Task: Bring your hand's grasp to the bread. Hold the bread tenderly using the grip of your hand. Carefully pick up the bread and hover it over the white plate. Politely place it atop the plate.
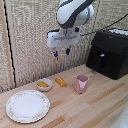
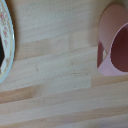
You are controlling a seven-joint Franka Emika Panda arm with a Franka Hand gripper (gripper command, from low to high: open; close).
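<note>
Pale wood, in long glued strips with fine grain, makes the table (image 1: 100, 102) under me. My claw (image 1: 62, 52) hangs high above it, a white boxy body with two short blue-tipped fingers (image 1: 67, 51) that stand apart; it is released and holds nothing.

The bread (image 1: 61, 81) is a small oblong piece, golden orange-brown, lying flat on the wood. It sits just beside a small round bowl (image 1: 44, 84) with yellow food inside, and between this bowl and the pink cup (image 1: 81, 84). The cup is smooth and matt, upright, with a wide mouth; in my wrist view it (image 2: 114, 42) shows a darker inside.

The plate (image 1: 27, 106) is large, round and white, with a faint speckled pattern on its rim. It lies near the exterior view's left, close in front of the bowl. In the wrist view only its edge (image 2: 7, 45) shows.

Behind the table is a woven, straw-coloured wall (image 1: 30, 35). A black boxy appliance (image 1: 108, 54) stands at the exterior view's right.
</note>
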